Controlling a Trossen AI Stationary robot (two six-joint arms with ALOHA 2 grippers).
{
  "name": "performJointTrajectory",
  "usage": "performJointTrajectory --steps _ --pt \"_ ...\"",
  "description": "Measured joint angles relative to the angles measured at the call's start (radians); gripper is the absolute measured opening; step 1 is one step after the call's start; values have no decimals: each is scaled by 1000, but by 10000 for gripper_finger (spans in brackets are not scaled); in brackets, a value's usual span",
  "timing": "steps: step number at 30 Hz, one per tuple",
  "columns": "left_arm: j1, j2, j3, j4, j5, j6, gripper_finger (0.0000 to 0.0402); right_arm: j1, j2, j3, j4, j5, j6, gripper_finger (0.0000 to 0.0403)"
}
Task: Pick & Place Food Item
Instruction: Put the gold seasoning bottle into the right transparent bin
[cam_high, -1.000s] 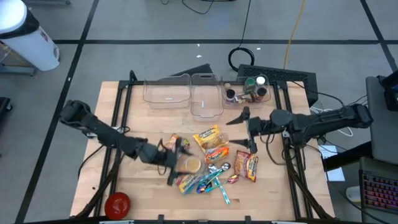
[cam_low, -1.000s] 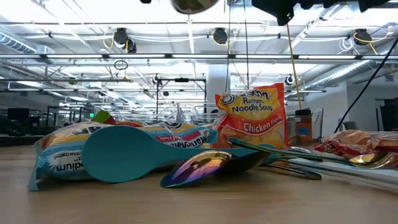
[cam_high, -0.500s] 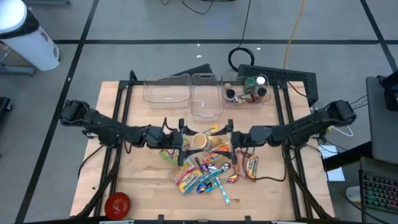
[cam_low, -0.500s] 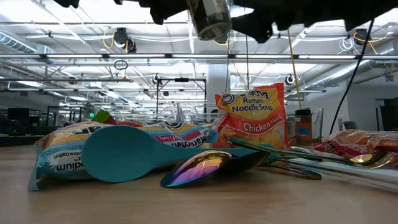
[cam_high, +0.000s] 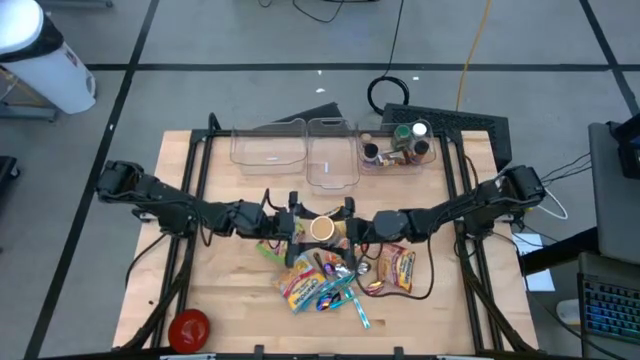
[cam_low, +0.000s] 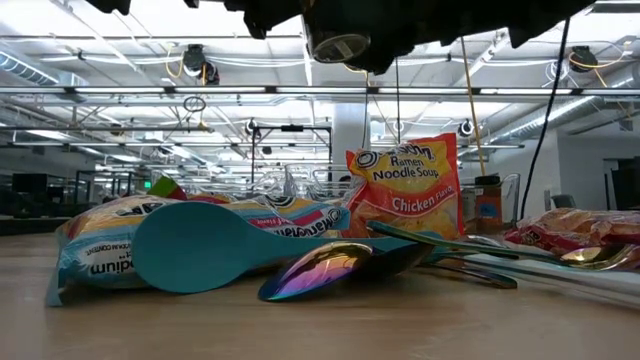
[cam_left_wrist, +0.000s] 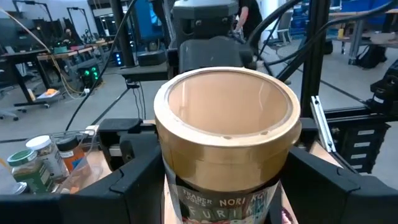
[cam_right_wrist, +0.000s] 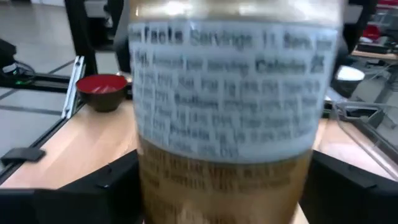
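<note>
A jar (cam_high: 321, 229) with a gold lid and a printed label hangs upright in the air above the pile of food packets. In the low view its underside (cam_low: 340, 46) shows high over the table. My left gripper (cam_high: 300, 229) reaches level from the table's left and is shut on it. My right gripper (cam_high: 346, 228) reaches level from the table's right and is open. Its fingers (cam_right_wrist: 106, 186) stand on either side of the jar's label side (cam_right_wrist: 227, 93), with a gap showing at each side. My left gripper pinches the jar's body just below the gold lid (cam_left_wrist: 177, 186) between its two fingers (cam_left_wrist: 140, 180). The fingers come level from the table's left, one on each side of the jar. The jar stands upright, lifted clear of the packets and the table.
Below the jar lie ramen packets (cam_low: 405, 185), a teal spatula (cam_low: 200, 245) and shiny spoons (cam_low: 330, 270). Two clear bins (cam_high: 268, 143) stand at the far edge, beside a bin of spice jars (cam_high: 398, 147). A red bowl (cam_high: 188, 328) sits at the near left corner.
My left gripper has carried the jar from nearer the table's near edge toward the far edge and the middle, then held still with the jar upright. My right gripper has come down and toward the table's left, until its open fingers stand around the jar.
</note>
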Motion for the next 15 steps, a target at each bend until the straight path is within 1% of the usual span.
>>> performJointTrajectory --steps 4,7,9,11,12,13,15 --pt "1 0 0 1 -9 8 274 0 -2 -1 -9 18 0 265" --pt "0 -9 0 7 -4 15 280 6 -46 -2 -65 19 1 264" --pt "-1 -33 0 7 -8 0 317 8 -83 0 -100 18 -1 264" --pt "-4 -73 1 -13 -37 -16 362 9 -130 -6 -176 26 0 264" --pt "-4 -95 2 -39 -53 -31 377 11 -146 -6 -191 27 3 264" --pt "-3 -112 2 -66 -70 -48 384 14 -168 -17 -203 33 4 264" --pt "1 -128 0 -90 -80 -76 378 23 -213 -53 -213 85 4 264"
